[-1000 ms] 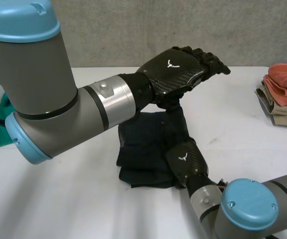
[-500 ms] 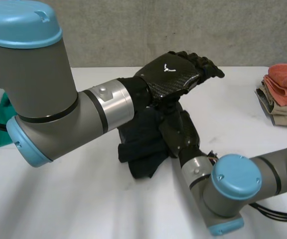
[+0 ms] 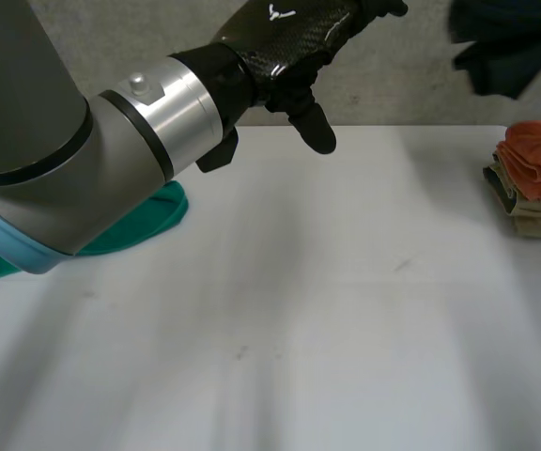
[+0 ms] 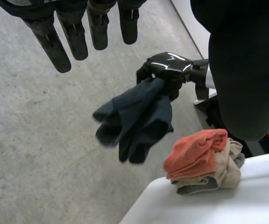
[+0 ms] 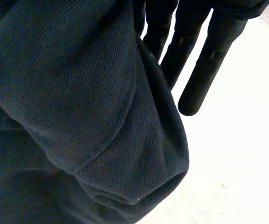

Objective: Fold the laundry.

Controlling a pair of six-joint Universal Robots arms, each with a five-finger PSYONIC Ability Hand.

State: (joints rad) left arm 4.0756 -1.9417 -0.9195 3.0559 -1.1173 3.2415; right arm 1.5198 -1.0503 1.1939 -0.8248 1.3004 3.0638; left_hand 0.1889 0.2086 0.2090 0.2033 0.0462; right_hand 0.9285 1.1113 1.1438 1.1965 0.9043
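**A:** Up above the folded pile, the dark cloth is clipped by the head view's corner, and it's too blurred to tell hem from fold!

**B:** The pile runs off the edge too, so its outer side is lost.

**A:** Far across the table from the pile, a green thing peeks from behind the left arm. It's mostly covered, can't say what it is.

**B:** The left hand has its fingertips cut off at the top.

**A:** From the left wrist, the right hand above the pile has its fingertips buried in the cloth it clutches. In its own view, cloth covers the palm.
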